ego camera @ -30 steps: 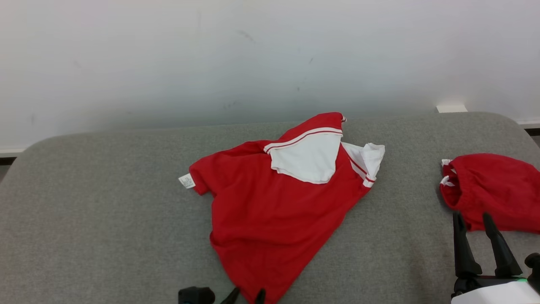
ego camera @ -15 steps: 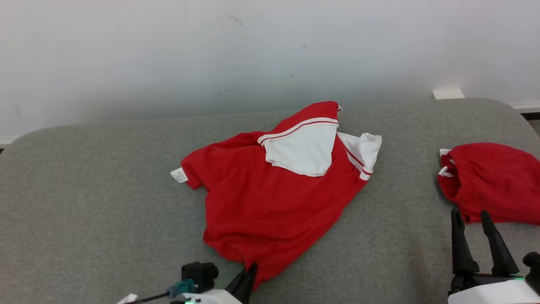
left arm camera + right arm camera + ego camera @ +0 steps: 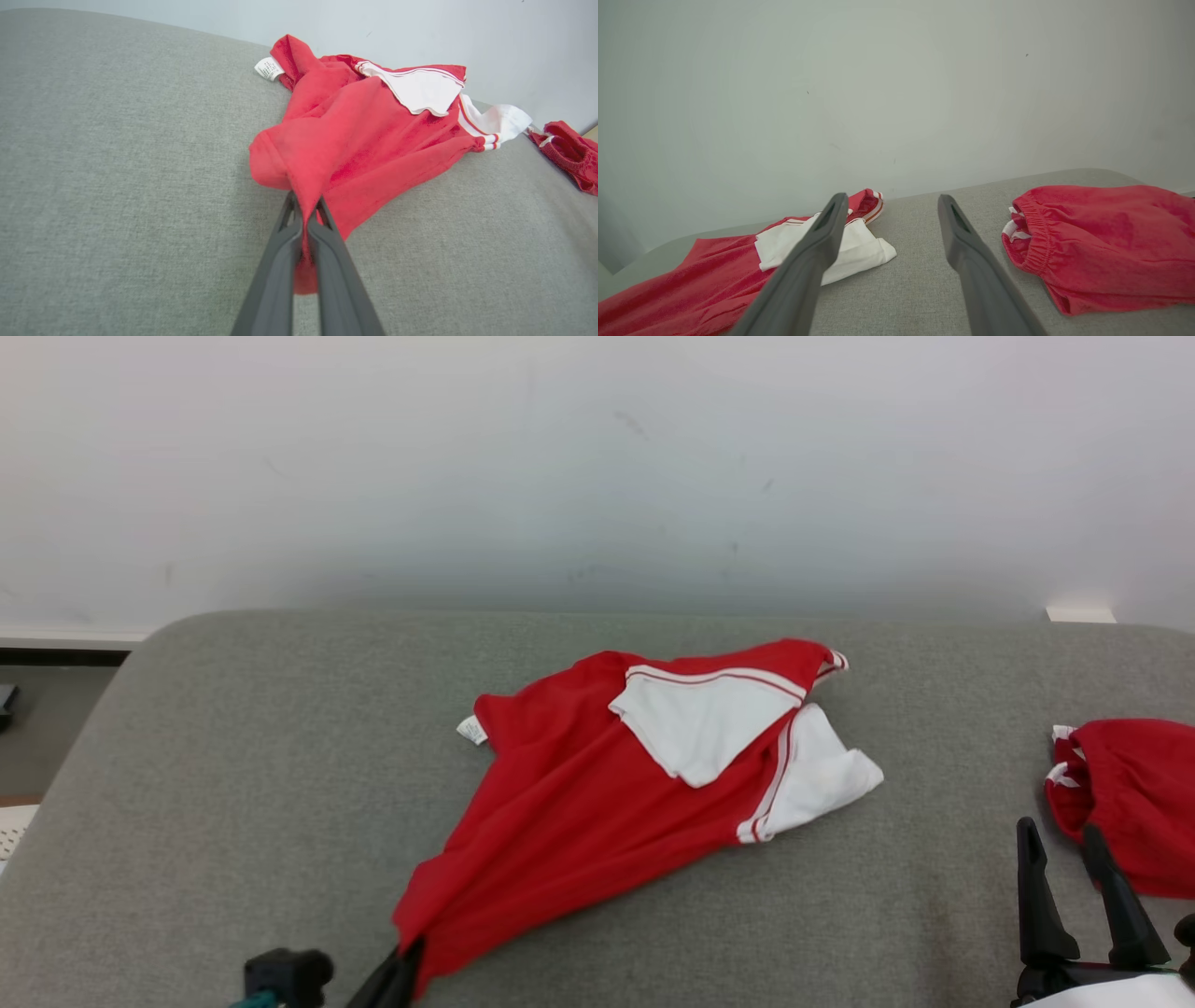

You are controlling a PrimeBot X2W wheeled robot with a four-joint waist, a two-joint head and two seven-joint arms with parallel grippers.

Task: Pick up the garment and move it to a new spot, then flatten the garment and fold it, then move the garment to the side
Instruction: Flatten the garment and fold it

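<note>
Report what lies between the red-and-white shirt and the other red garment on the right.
Bare grey cushion: nothing lies between the shirt and the red garment, as the head view and right wrist view show.

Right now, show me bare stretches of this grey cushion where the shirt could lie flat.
Widest: the left half of the cushion, from its edge to the red shirt. Narrower: the gap between that shirt and the right pincer. Crowded: the right end, under the red shorts.

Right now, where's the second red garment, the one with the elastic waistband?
Head view: the second red garment lies at the right edge of the grey cushion, just beyond the right gripper, whose jaws stand open, apart from the red-and-white shirt.
</note>
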